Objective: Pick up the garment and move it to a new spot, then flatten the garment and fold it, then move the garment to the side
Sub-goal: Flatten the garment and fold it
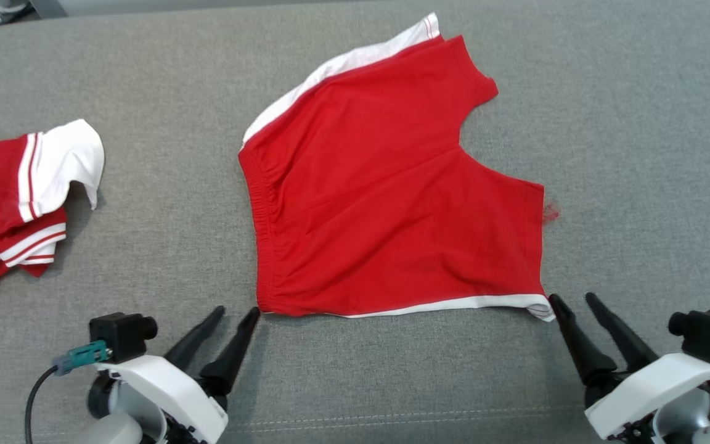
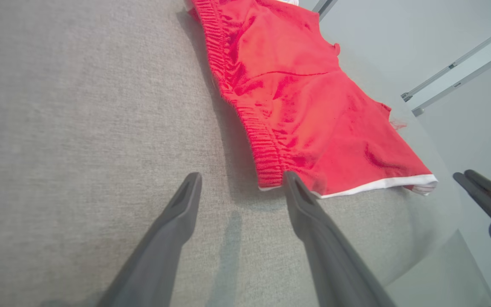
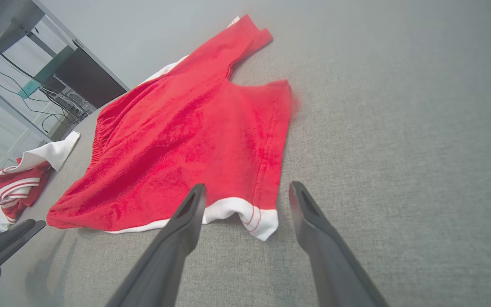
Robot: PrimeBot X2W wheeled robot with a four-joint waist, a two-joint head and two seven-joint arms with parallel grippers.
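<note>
Head view: a pair of red cotton shorts with white side stripes (image 1: 379, 197) lies spread flat about the middle of the grey fabric-covered counter (image 1: 145, 92). Its gathered waistband faces the counter's left edge and its two leg openings face the right edge. One white stripe runs along the side nearest the counter's near edge, the other along the far side. A crumpled red and white striped garment (image 1: 16, 203) sits well apart from the shorts, at the counter's left edge.

The left tool (image 1: 239, 310) rests low by the near end of the waistband with its fingers apart and nothing between them. In the left wrist view, the left tool (image 2: 242, 175) has one fingertip at the waistband corner of the shorts (image 2: 313, 115); I cannot tell if they touch.

The right tool (image 1: 572, 298) stands at the near leg's hem corner, its fingers apart too. In the right wrist view, the white hem corner of the shorts (image 3: 186, 140) lies between the right tool's (image 3: 249, 186) spread fingers, ungripped.
</note>
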